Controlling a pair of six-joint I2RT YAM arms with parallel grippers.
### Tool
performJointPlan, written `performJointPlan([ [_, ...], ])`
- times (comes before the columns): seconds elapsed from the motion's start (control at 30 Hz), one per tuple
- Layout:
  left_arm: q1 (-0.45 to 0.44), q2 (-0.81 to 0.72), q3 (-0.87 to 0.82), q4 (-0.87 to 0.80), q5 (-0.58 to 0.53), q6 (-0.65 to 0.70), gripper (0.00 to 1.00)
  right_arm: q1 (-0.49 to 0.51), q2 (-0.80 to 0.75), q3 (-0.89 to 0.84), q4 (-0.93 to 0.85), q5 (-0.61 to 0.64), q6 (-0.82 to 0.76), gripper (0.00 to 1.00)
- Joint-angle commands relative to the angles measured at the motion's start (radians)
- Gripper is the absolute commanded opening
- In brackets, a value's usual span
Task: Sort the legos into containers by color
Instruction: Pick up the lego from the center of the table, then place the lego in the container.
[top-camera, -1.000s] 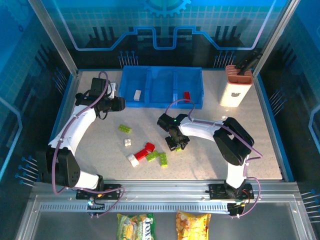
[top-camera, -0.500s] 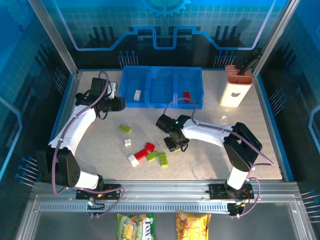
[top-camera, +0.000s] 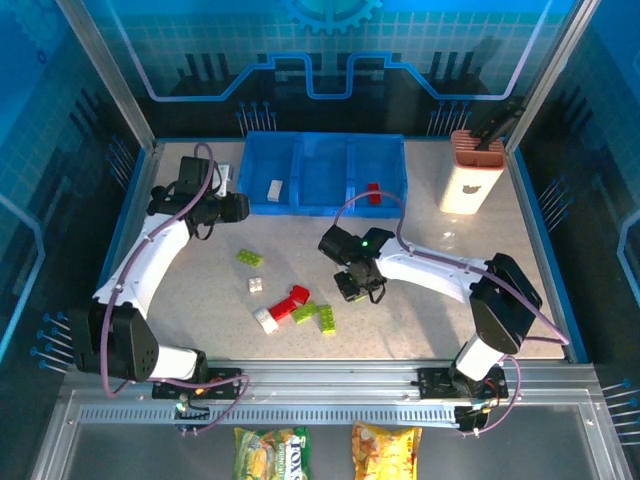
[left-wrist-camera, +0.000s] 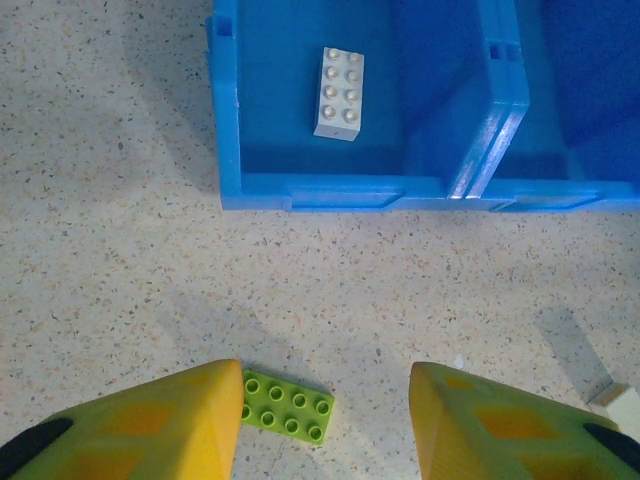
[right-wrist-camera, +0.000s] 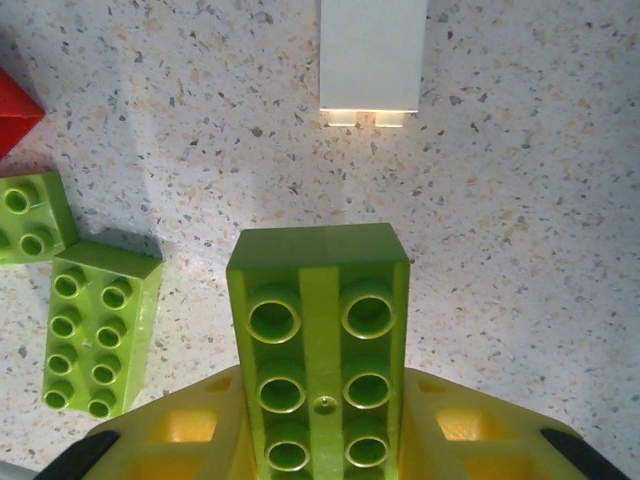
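Note:
The blue tray (top-camera: 325, 205) stands at the back, with a white lego (top-camera: 274, 189) in its left compartment and a red lego (top-camera: 373, 193) in its right one. My left gripper (top-camera: 236, 208) hovers open in front of the tray's left corner; in the left wrist view a lime green lego (left-wrist-camera: 288, 405) lies on the table beside its left finger (left-wrist-camera: 170, 425), and the white lego (left-wrist-camera: 339, 78) rests inside the tray (left-wrist-camera: 330, 190). My right gripper (top-camera: 357, 285) is shut on a lime green lego (right-wrist-camera: 320, 340), held above the table.
Loose legos lie at the table's middle: green (top-camera: 249, 258), white (top-camera: 257, 285), red (top-camera: 293, 300), white (top-camera: 266, 320), green (top-camera: 305, 311) and green (top-camera: 326, 318). A white-and-terracotta holder (top-camera: 470, 180) stands at the back right. Below the right gripper lies a white lego (right-wrist-camera: 373, 55).
The right arm's elbow has swung out to the right, and its gripper has shifted slightly right with the green lego still in it. The left arm has barely moved.

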Motion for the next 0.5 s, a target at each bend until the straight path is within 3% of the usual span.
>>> performJointPlan([
  [0.0,0.008,-0.029,-0.011,0.012,0.018,0.006,0.48,0.005,-0.046,0.048,-0.053,0.019,0.005,0.33],
  [0.47,0.010,-0.024,-0.006,0.017,0.043,-0.004,0.49,-0.072,-0.063,0.166,-0.084,-0.003,-0.049,0.33],
])
